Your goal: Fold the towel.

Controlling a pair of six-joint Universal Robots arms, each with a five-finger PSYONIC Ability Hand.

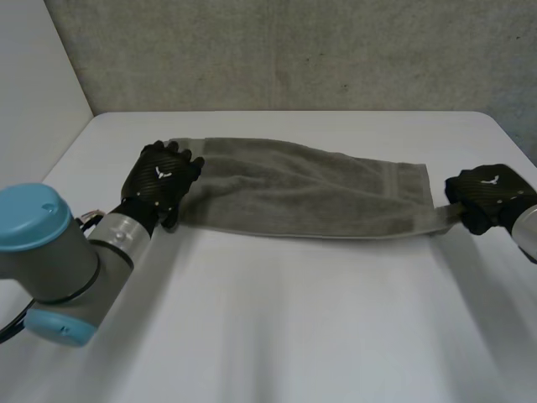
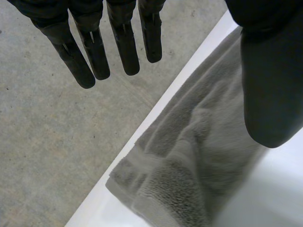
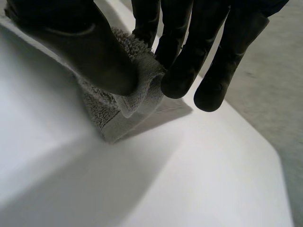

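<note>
Pinching towel (image 1: 294,189) end, right hand (image 1: 487,197), left hand (image 1: 159,180) open over opposite end

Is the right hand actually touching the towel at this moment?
Touching. The right wrist view shows the right hand pinching the end of the towel between its thumb and fingers, with cloth pressed against both.

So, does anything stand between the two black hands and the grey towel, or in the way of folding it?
Nothing visible does. The grey terry towel lies stretched across the white table, with no other object near it. The right hand pinches one end; the left hand is at the other end, fingers straight.
</note>
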